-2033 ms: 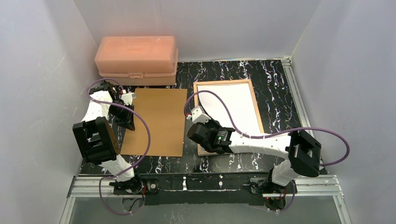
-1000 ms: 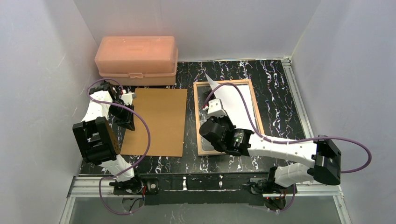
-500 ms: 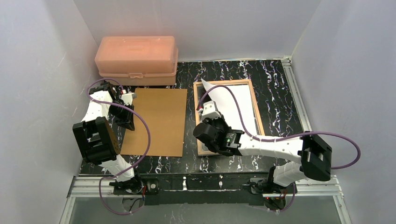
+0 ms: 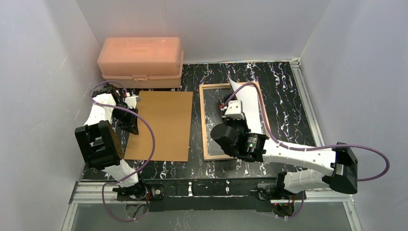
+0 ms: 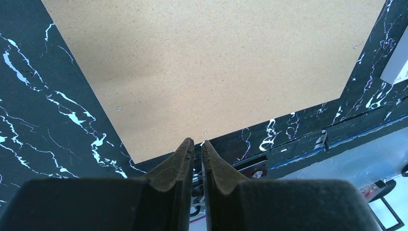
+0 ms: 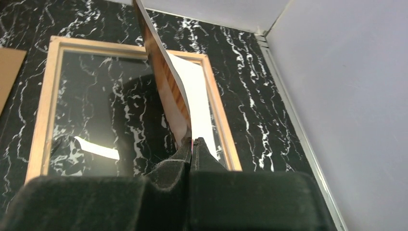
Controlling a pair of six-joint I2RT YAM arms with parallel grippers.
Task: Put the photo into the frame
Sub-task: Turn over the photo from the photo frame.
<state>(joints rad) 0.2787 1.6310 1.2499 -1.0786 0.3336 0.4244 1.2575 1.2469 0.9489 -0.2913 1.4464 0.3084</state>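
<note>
While the frame (image 6: 43, 106) lies flat, the right gripper (image 6: 192, 144) pinches the photo (image 6: 166, 82)

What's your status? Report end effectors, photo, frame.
Right end effector shut on glossy rectangular photo, tilted on edge over tan wooden rectangular frame. Left end effector shut, empty. Brown backing board lies apart.

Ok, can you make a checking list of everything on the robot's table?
Surface: black marbled table, flat.
Job's things: frame lies flat, pane bare; photo lifted on edge over its right half, curling.
Clutter: brown board left of the frame; pink box at the back.
Tools: right tool shut on the photo's edge; left tool nearly shut, empty, by the board's left edge.
Cables: purple cables loop along both arms; one crosses above the photo.
Surroundings: plain white walls.
</note>
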